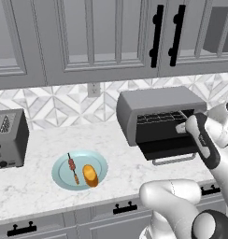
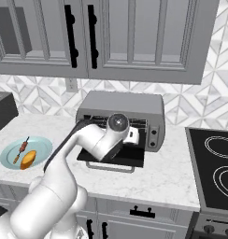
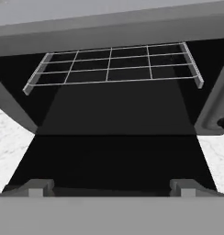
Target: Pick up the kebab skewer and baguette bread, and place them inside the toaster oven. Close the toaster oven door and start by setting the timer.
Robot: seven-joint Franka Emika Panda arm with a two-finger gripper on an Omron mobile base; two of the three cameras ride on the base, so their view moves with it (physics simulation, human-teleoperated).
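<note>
White marble counter (image 1: 36, 186) has the toaster oven (image 1: 155, 109) sitting on it. Left of that, a blue plate (image 1: 60, 179), then a slot toaster (image 1: 8, 137).

Left base view: high, behind the arm, facing the counter (image 1: 36, 182) and toaster oven (image 1: 153, 105). Right base view: same oven (image 2: 123, 105), from further right. Hand view: close, facing straight into the oven's cavity (image 3: 114, 110).

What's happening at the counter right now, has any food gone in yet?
Not yet. The toaster oven stands with its door dropped open, and its wire rack is bare. The arm's tool hangs open and empty in front of the cavity. The kebab skewer and baguette bread lie side by side on the blue plate, left of the oven.
</note>
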